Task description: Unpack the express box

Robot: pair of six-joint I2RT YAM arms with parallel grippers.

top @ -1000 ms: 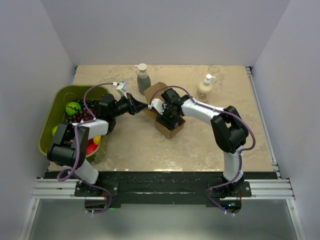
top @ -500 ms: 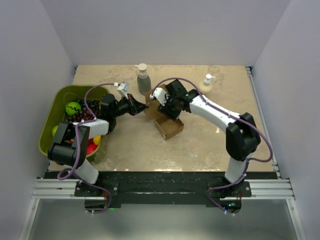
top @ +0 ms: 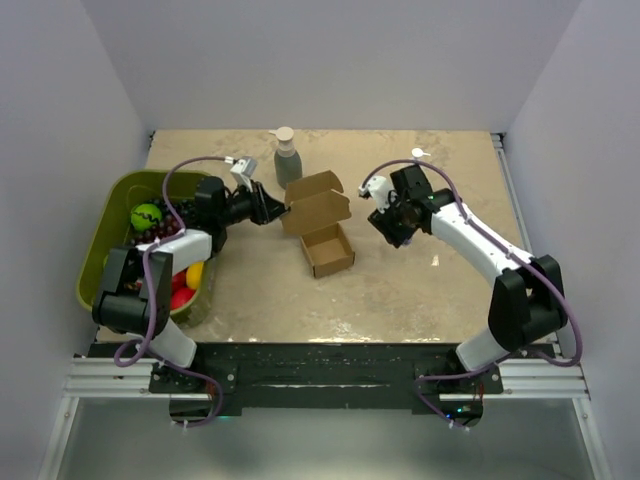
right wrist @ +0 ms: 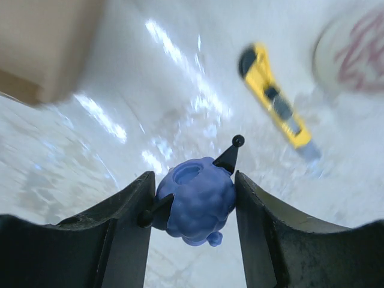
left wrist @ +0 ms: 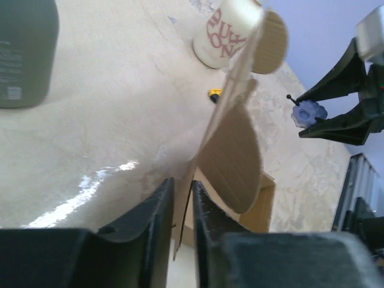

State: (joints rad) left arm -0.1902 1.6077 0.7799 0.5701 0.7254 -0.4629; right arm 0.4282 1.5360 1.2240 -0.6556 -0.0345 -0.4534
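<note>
The express box is a small brown carton, open on the table's middle with its flaps spread toward the back. My left gripper is shut on the left edge of a flap; in the left wrist view the cardboard flap runs between the fingers. My right gripper is to the right of the box, above the table, shut on a small blue bumpy toy with black spikes. That toy also shows in the left wrist view.
A green bin with a tennis ball and other items stands at the left. A grey pump bottle stands behind the box. A beige bottle is at the back right, and a yellow utility knife lies near it.
My right gripper has lifted out of the box and swung right with the blue toy. The left gripper stays holding the flap; the box has shifted slightly.
</note>
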